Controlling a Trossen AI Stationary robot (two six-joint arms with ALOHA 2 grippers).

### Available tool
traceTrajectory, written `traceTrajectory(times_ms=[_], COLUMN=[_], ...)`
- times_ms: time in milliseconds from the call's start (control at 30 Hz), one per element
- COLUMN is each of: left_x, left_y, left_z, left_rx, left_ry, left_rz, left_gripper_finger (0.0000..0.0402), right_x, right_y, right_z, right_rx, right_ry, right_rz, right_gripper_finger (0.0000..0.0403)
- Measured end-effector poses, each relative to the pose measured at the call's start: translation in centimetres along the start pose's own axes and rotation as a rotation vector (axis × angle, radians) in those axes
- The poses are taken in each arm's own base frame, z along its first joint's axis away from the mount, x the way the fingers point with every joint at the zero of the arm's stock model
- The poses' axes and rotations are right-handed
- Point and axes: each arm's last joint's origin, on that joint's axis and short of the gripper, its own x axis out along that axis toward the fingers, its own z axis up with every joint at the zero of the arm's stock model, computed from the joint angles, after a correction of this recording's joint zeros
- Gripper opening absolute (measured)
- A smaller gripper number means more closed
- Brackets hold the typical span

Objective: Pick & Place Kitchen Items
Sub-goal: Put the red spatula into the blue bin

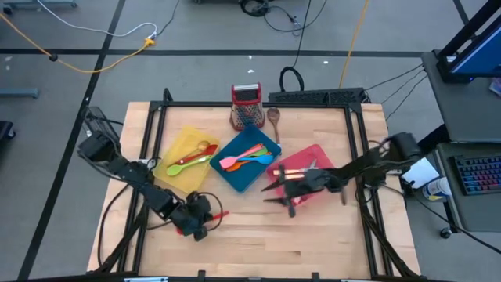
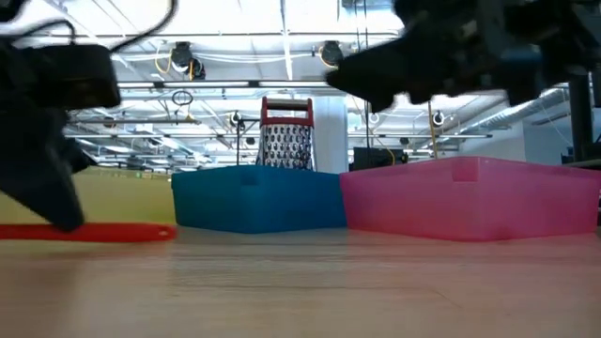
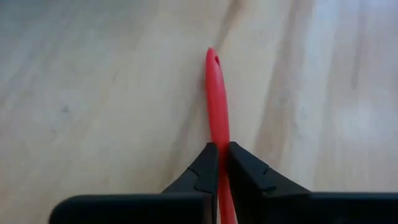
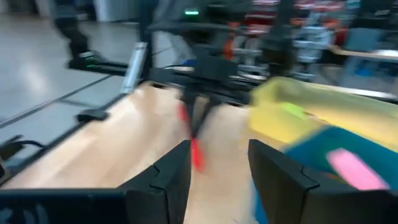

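Note:
A slim red utensil (image 3: pixel 216 93) lies on the bare wood near the table's front left, with my left gripper (image 3: pixel 222 149) shut on it; in the high view the gripper (image 1: pixel 203 222) sits over the middle of the red utensil (image 1: pixel 220 213). My right gripper (image 4: pixel 221 168) stands open with nothing between its fingers, above the near left part of the pink tray (image 1: pixel 313 157). More utensils lie in the yellow tray (image 1: pixel 182 145), the blue tray (image 1: pixel 239 178) and the pink tray. My left gripper pinches the red utensil's handle (image 3: pixel 219 138) between its two fingers, some way back from the end with the hanging hole (image 3: pixel 214 60). The fingers slant down from the table's left and lie along the handle. The utensil (image 2: pixel 103 232) lies level, low at the table top.
A metal grater (image 1: pixel 246 106) with a red top stands at the far edge, a wooden spoon (image 1: pixel 274 121) beside it. The three trays sit side by side across the middle (image 2: pixel 258 197). Bare wood runs along the table's front.

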Motion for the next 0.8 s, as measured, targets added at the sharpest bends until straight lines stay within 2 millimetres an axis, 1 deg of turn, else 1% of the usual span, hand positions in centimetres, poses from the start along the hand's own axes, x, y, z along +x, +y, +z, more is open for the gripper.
traceTrajectory(times_ms=[67,167,267,367,433,567,667,800], left_x=[0.1,0.2,0.3,0.4,0.4,0.4,0.3,0.1], left_y=[0.1,0.3,0.6,0.8,0.8,0.8,0.7,0.2], left_z=[0.3,0.7,1.0,1.2,1.3,1.1,1.0,0.8], left_rx=[0.011,0.038,0.061,0.079,0.083,0.069,0.057,0.064], left_ry=[-0.03,-0.05,-0.046,-0.059,-0.058,-0.036,-0.012,0.0], left_rz=[0.011,0.023,0.039,0.053,0.053,0.044,0.023,-0.015], left_gripper_finger=[0.0016,0.0004,0.0002,0.0005,0.0003,0.0005,0.0017,0.0032], right_x=[2.2,5.2,7.8,9.8,10.9,12.8,13.7,14.2], right_y=[0.2,0.3,0.3,0.4,0.4,0.4,0.5,0.9], right_z=[0.3,0.5,0.1,-0.7,-1.2,-1.1,-0.9,0.0], right_rx=[-0.015,-0.02,-0.015,-0.014,-0.013,-0.01,-0.008,-0.014], right_ry=[0.008,0.051,0.143,0.232,0.258,0.257,0.282,0.302], right_rz=[0.063,0.095,0.095,0.101,0.103,0.102,0.104,0.092], right_gripper_finger=[0.0146,0.0141,0.014,0.0139,0.0139,0.0139,0.0139,0.0139])
